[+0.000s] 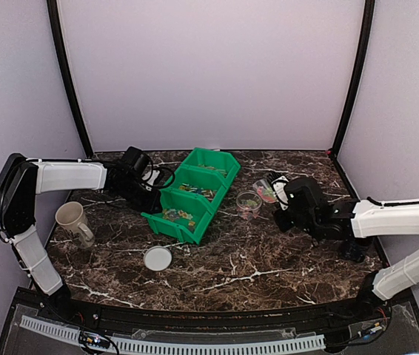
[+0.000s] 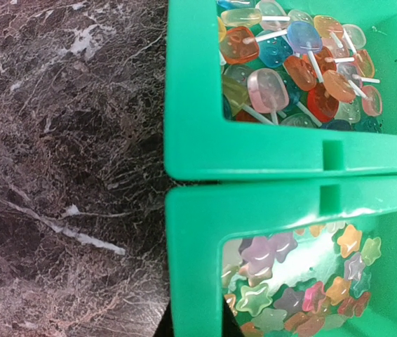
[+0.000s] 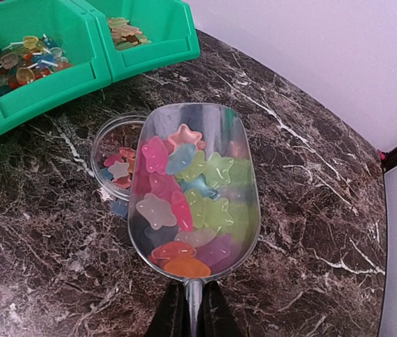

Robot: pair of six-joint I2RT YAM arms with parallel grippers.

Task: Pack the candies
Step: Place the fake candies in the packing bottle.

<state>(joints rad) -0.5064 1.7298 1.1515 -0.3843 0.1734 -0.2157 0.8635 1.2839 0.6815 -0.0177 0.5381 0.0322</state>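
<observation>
Right wrist view: with my right gripper (image 3: 193, 312) clenched on the handle of the scoop (image 3: 205, 119), I hold it roughly level beside the clear tub (image 3: 104, 140), so no star candies (image 3: 156, 210) spill.

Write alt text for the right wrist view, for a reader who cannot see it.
The right end effector holds a clear plastic scoop full of star-shaped candies above a dark marble table, close by a small clear cup holding a few more. Green bins of candies stand at the upper left.

Cup (image 3: 97, 168) half hidden behind scoop (image 3: 191, 116), scoop handle cut off below, bin (image 2: 254, 151) cropped at left, farthest candies (image 3: 125, 29) blurry, perhaps stars
</observation>
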